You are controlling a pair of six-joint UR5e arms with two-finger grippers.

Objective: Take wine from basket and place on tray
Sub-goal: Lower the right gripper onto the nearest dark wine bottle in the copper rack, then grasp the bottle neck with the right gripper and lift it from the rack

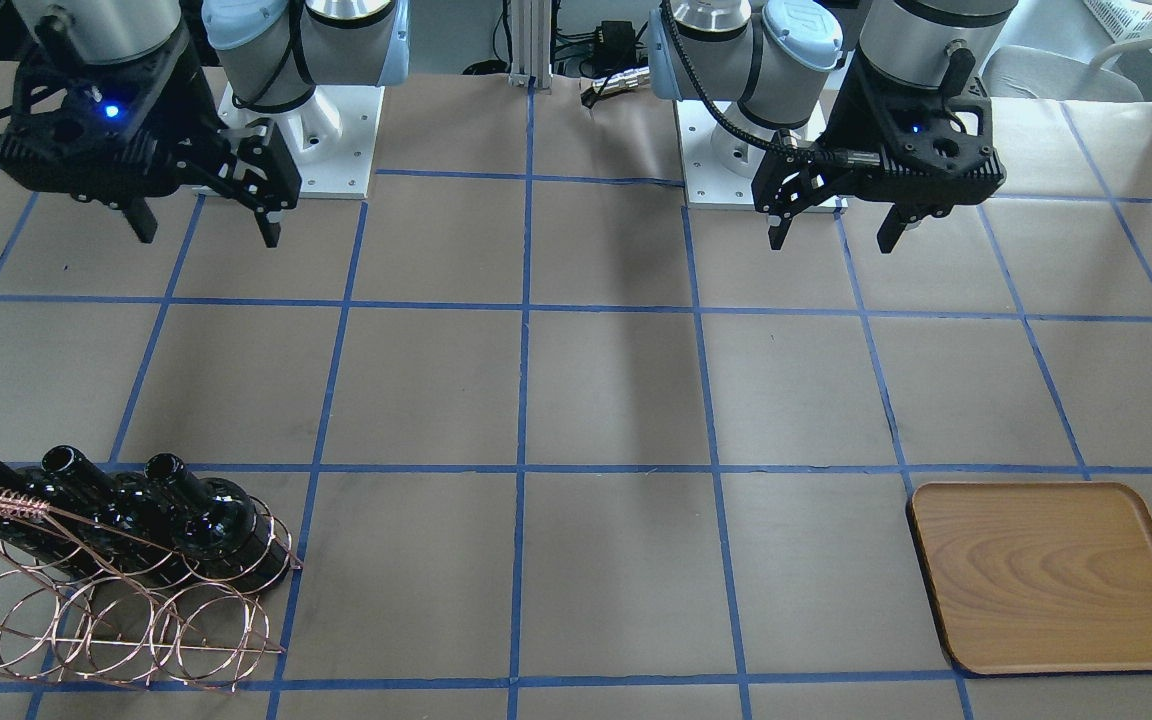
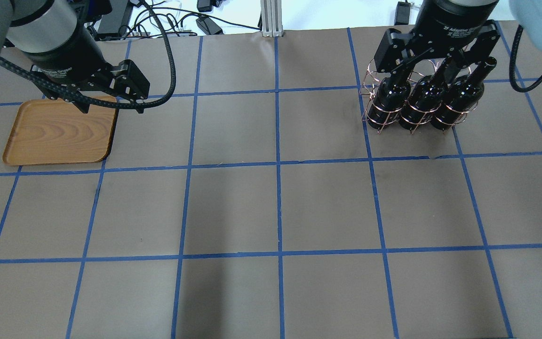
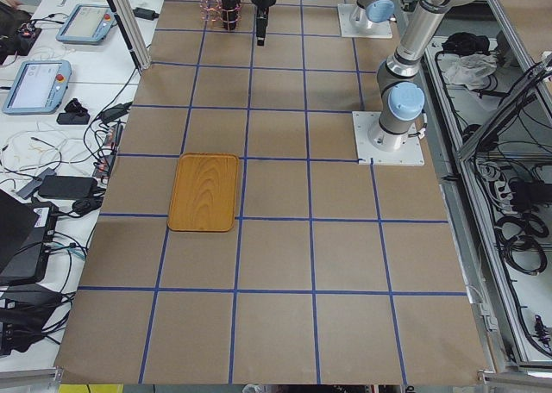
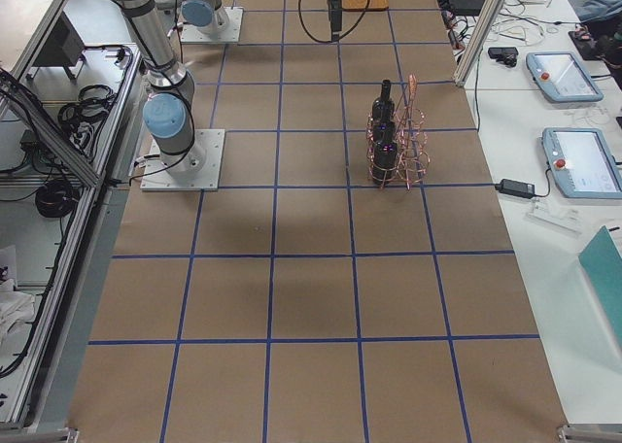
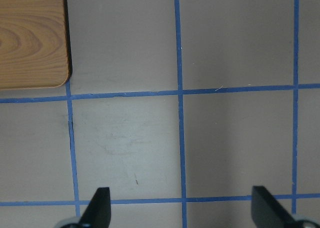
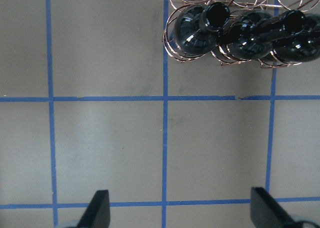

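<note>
Three near-black wine bottles (image 1: 206, 520) stand side by side in the copper wire basket (image 1: 116, 620), on the table's right side away from the robot. They also show in the overhead view (image 2: 417, 106) and in the right wrist view (image 6: 195, 30). My right gripper (image 1: 209, 238) is open and empty, held high on the robot's side of the basket (image 2: 370, 94). The wooden tray (image 1: 1056, 580) lies empty on the left side (image 2: 59, 132). My left gripper (image 1: 831, 240) is open and empty, held above the table beside the tray's corner (image 5: 30, 38).
The table is covered in brown paper with a grid of blue tape lines (image 2: 278, 165). The two arm bases (image 1: 306, 150) stand at the robot's edge. Cables and teach pendants (image 4: 583, 161) lie beyond the far edge.
</note>
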